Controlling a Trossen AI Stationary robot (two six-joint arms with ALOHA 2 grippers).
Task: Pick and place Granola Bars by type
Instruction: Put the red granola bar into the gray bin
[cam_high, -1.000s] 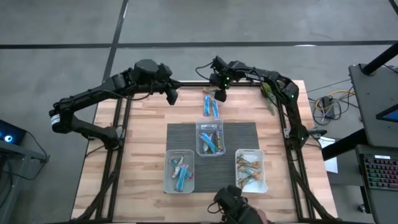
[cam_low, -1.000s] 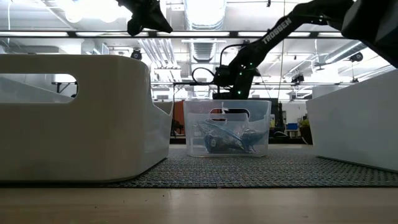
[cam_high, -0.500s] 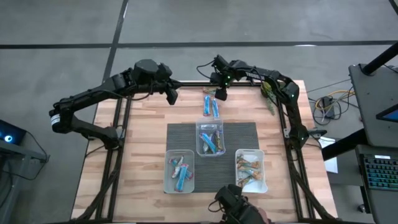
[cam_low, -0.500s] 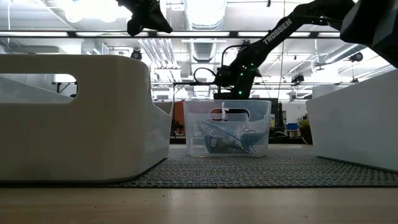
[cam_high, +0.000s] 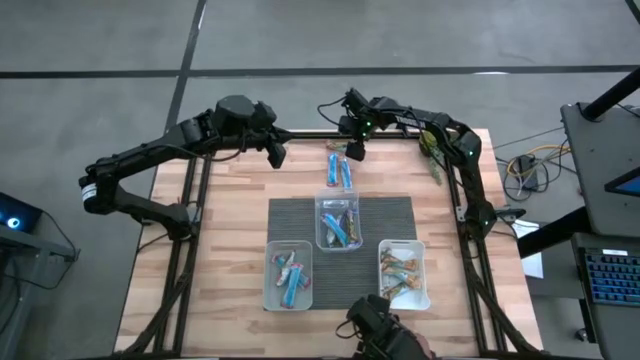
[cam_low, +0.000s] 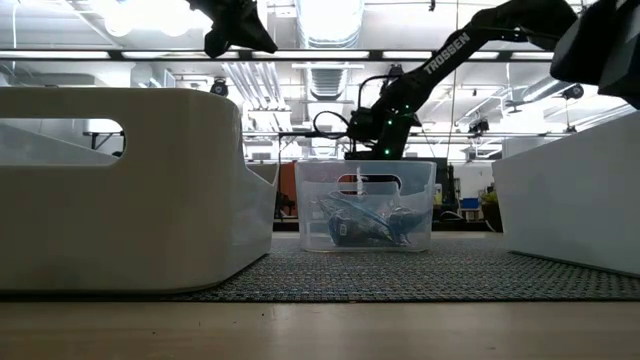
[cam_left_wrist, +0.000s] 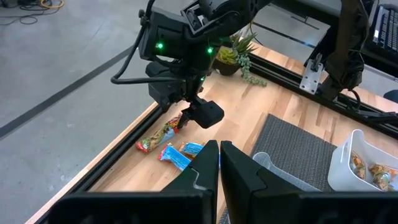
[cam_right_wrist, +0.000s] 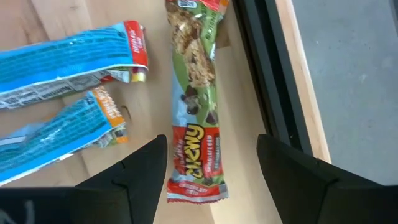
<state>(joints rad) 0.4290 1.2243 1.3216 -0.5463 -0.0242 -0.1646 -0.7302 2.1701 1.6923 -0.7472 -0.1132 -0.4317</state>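
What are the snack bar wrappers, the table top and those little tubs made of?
The granola bar and the blue bars beside it look wrapped in thin printed plastic film: glossy, crinkled, with crimped ends. The table top looks like pale wood, with visible plank lines. The middle tub seems clear plastic, since its contents show through; the dark mat looks woven, material unclear.

Three tubs (cam_high: 338, 221) on a dark mat (cam_high: 395, 213) mid-desk (cam_high: 235, 220), small green plant (cam_high: 431, 150) at the desk's far right corner.
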